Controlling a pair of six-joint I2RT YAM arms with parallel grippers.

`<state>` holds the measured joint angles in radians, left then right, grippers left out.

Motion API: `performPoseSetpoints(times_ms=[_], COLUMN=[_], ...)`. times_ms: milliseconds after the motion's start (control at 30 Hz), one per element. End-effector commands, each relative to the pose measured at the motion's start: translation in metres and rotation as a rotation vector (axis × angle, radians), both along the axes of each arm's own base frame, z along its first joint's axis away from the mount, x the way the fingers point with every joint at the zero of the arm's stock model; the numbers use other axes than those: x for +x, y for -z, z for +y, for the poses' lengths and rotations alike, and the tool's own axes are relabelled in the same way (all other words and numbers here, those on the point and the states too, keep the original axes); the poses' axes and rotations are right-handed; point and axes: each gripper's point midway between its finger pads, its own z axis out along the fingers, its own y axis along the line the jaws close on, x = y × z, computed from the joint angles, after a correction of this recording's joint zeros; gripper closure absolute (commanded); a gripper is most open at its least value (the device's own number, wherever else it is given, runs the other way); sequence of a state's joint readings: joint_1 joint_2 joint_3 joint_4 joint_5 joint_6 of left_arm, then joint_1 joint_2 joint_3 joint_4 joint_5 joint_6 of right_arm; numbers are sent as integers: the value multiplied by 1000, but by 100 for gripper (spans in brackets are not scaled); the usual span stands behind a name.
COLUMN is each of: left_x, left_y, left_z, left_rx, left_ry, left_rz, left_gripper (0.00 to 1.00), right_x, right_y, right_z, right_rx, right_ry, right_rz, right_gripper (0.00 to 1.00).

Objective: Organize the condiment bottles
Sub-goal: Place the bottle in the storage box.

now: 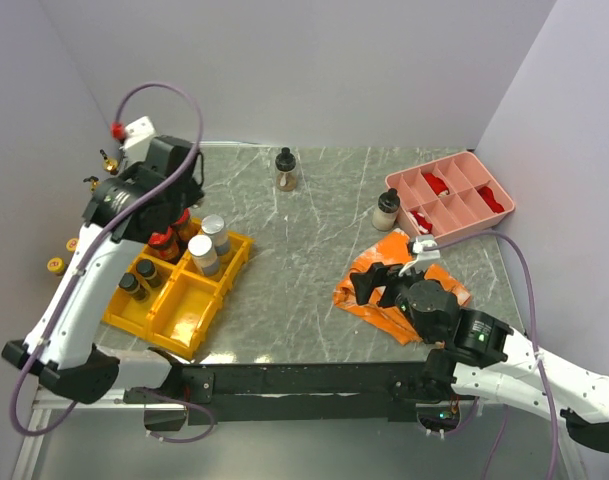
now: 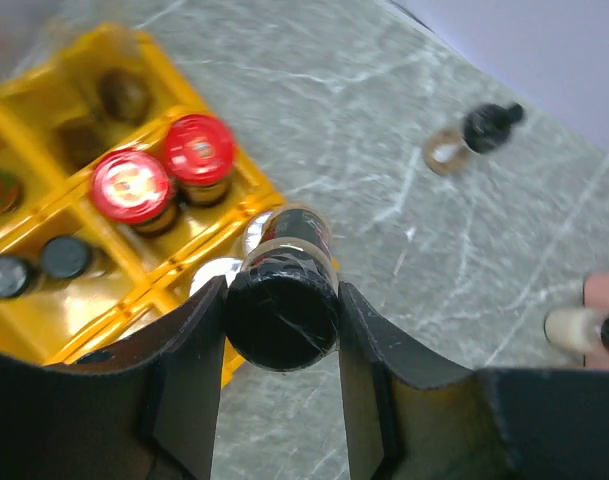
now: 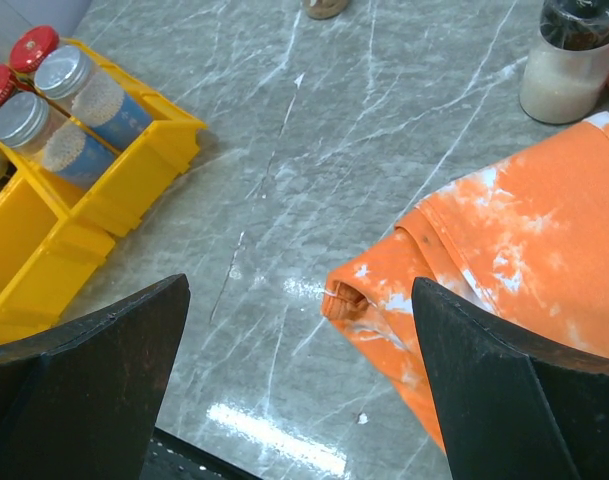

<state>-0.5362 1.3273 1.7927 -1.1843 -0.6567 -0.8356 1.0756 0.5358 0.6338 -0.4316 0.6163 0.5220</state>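
Closest to the left wrist camera, the left gripper [image 2: 282, 305] is clamped on the top of a black-capped bottle [image 2: 284, 335]. The bottle appears to be held in the air above the right-hand edge of the yellow bins [image 1: 179, 305].

In the top view the bins sit at nine o'clock on the table [image 1: 304, 270]. They already hold, among others:
- two red-capped bottles [image 2: 134, 188];
- two small dark-capped bottles [image 1: 139, 277] in a left compartment;
- two silver-lidded jars [image 1: 208, 242] on the side toward the middle.

The nearest compartments look unfilled. A few small tops [image 1: 56, 265], yellow and gold, show at the far left past the arm. They are too small to name with any certainty.

At twelve o'clock a dark-topped bottle [image 1: 286, 168] stands alone near the back wall. At about two o'clock a pale jar [image 1: 386, 210] stands just beside the pink tray [image 1: 462, 172], which has red pieces [image 1: 434, 185] in some compartments. At four o'clock the right gripper [image 3: 299, 295] hovers over the edge of an orange cloth [image 1: 359, 298], its jaws spread wide and holding nothing.

By my reading the job is past the middle. More than six containers are binned and another is in hand over the bins. Left to do are setting that one down, collecting the lone bottle at the back and the pale jar by the tray, and dealing with whatever stands at the far left.
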Motion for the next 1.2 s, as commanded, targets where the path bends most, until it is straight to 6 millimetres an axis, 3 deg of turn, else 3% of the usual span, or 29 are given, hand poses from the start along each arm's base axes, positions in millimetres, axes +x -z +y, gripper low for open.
performPoseSetpoints(times_ms=[0,167,200,300,600,767,900,1167], left_x=[-23,-42,-48,-59,-85,-90,-80,-87], left_y=[20,58,75,97,137,144,143,164], left_z=[49,89,93,99,103,114,116,129], left_rx=[1,14,18,-28,-114,-77,-79,-35], left_ry=[-194,-373,-394,-425,-527,-579,-571,-675], left_rz=[67,163,204,226,258,238,180,197], left_gripper=[99,99,99,99,99,99,99,99], right_x=[2,2,3,3,3,4,4,3], right_y=[-9,-1,-1,2,2,4,4,6], right_z=[-3,0,0,0,1,2,4,-4], right_rx=[30,18,19,12,7,11,12,-2], right_ry=[16,10,10,11,5,6,-4,14], right_rz=[-30,-15,-16,-16,-25,-26,-26,-33], right_gripper=[0,0,0,0,0,0,0,0])
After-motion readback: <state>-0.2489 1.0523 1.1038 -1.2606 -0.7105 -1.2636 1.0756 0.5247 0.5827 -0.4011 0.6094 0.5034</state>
